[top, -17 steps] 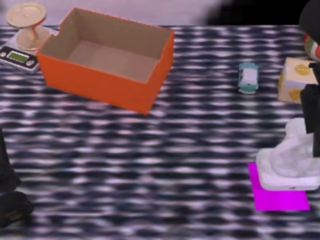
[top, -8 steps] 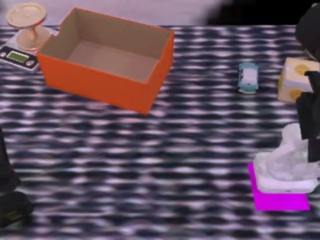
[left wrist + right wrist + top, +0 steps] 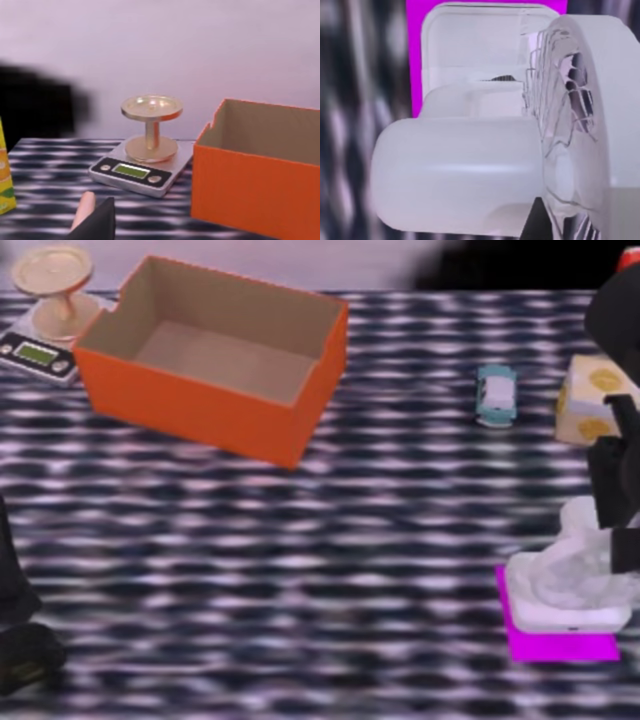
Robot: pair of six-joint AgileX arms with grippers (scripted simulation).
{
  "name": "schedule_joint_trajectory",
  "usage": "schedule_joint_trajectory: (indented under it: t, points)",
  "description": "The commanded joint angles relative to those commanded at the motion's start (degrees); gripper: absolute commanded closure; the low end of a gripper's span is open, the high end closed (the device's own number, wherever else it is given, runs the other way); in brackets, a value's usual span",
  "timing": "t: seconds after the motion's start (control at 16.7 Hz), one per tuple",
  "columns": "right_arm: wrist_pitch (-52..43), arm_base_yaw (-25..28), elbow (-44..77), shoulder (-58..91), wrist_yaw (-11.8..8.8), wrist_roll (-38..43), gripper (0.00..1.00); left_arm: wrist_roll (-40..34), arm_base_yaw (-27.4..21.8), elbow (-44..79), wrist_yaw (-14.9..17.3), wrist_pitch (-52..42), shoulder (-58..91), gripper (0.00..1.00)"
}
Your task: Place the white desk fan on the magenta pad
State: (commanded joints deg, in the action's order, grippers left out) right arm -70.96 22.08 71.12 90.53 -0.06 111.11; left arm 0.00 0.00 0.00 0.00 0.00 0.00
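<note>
The white desk fan (image 3: 575,575) stands at the table's right front, its squarish base resting over the magenta pad (image 3: 560,647), whose front and left margins still show. My right gripper (image 3: 618,515) comes down from behind and is shut on the fan's upper part. In the right wrist view the cylindrical motor housing (image 3: 460,170) fills the frame, the grilled cage (image 3: 570,100) beside it, the pad (image 3: 415,50) under the base, and one dark finger (image 3: 536,222) pressed against the housing. My left gripper (image 3: 25,645) is parked at the left front edge, open.
An open orange box (image 3: 215,355) sits at the back left, with a small scale carrying a gold stand (image 3: 45,335) beside it. A teal toy car (image 3: 496,395) and a cream cube with yellow dots (image 3: 592,400) lie behind the fan.
My right gripper has moved toward the table's front with the fan, and the fan's base has come farther over the magenta pad. The left arm has stayed still.
</note>
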Motion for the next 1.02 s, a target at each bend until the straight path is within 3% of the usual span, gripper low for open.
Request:
schedule_joint_trajectory:
  t: [0.66,1.02]
  points:
    - [0.0,0.0,0.0,0.0,0.0,0.0,0.02,0.0,0.0,0.0,0.0,0.0,0.0,0.0]
    - [0.0,0.0,0.0,0.0,0.0,0.0,0.0,0.0,0.0,0.0,0.0,0.0,0.0,0.0]
